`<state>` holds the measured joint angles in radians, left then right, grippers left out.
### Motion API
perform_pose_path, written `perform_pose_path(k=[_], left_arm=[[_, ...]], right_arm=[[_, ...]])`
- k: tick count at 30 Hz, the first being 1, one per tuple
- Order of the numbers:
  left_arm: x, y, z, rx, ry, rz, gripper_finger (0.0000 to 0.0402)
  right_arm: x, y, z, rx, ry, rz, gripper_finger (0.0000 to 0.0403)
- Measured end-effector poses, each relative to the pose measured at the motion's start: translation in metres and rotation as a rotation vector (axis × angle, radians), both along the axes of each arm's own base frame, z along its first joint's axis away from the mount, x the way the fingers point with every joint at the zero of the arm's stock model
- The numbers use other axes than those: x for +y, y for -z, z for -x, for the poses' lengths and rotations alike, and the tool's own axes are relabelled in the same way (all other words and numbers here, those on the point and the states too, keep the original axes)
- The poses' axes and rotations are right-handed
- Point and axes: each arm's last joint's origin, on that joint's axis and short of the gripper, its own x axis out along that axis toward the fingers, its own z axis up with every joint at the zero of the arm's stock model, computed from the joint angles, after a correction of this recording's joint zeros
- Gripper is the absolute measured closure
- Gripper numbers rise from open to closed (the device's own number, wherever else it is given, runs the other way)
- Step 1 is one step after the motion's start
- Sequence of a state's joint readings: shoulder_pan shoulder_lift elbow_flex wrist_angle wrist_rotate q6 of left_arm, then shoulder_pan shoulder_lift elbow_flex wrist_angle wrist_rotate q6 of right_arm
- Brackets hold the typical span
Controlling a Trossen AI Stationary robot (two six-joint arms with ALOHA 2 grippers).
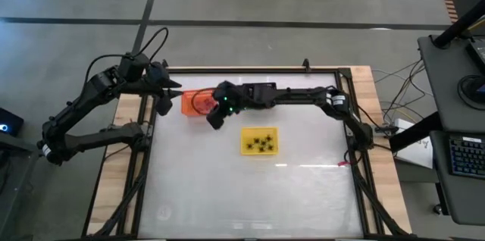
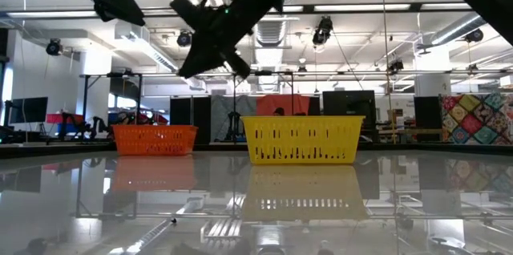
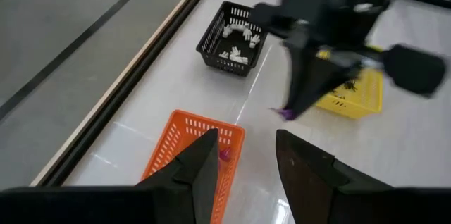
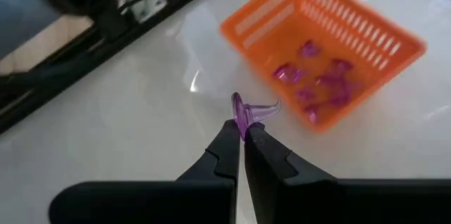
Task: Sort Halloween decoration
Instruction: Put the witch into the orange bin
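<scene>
My right gripper [image 4: 241, 127] is shut on a tiny purple piece [image 4: 248, 113] and hangs above the table just beside the orange basket [image 4: 324, 48], which holds several purple pieces [image 4: 317, 86]. In the high view it is at the basket's near right corner [image 1: 213, 120]. My left gripper [image 3: 246, 157] is open and empty, high over the orange basket's left side [image 1: 168, 91]. The black basket [image 3: 232, 37] holds white pieces. The yellow basket [image 1: 259, 141] holds black spider-like pieces. My right gripper pinches the purple piece by its flat round end [image 4: 240, 111] between its two fingertips. The fingers slant down toward the table. The piece sticks out beyond the tips, its thin curved stem [image 4: 266, 108] pointing toward the orange basket, lifted clear of the table.
The three baskets stand close together at the far middle of the white table [image 1: 250, 188]. A dark frame rail [image 1: 242, 69] runs along the far edge. The right arm [image 1: 303, 95] reaches across over the black basket.
</scene>
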<state>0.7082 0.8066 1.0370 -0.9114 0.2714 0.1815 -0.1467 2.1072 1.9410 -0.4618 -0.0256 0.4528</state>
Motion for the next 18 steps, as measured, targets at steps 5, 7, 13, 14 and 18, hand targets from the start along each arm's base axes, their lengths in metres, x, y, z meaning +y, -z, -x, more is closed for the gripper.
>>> perform_pose_path(k=[5,7,13,14,18], left_arm=[[0.000,-0.001,0.000,-0.011,-0.012,0.009,0.0277],[0.001,-0.001,-0.001,-0.018,-0.012,0.003,0.0277],[0.001,-0.002,-0.001,-0.029,-0.024,0.007,0.0277],[0.001,-0.002,-0.001,-0.034,-0.027,0.009,0.0277],[0.002,-0.003,-0.002,-0.043,-0.031,0.006,0.0277]], right_arm=[[-0.027,0.008,-0.008,-0.086,0.046,0.013,0.0394],[-0.037,0.014,-0.011,-0.116,0.056,0.013,0.0394],[-0.061,0.027,-0.012,-0.121,0.067,-0.001,0.0394],[-0.064,0.028,-0.012,-0.125,0.065,-0.005,0.0394],[-0.076,0.042,-0.012,-0.109,0.057,-0.028,0.0394]])
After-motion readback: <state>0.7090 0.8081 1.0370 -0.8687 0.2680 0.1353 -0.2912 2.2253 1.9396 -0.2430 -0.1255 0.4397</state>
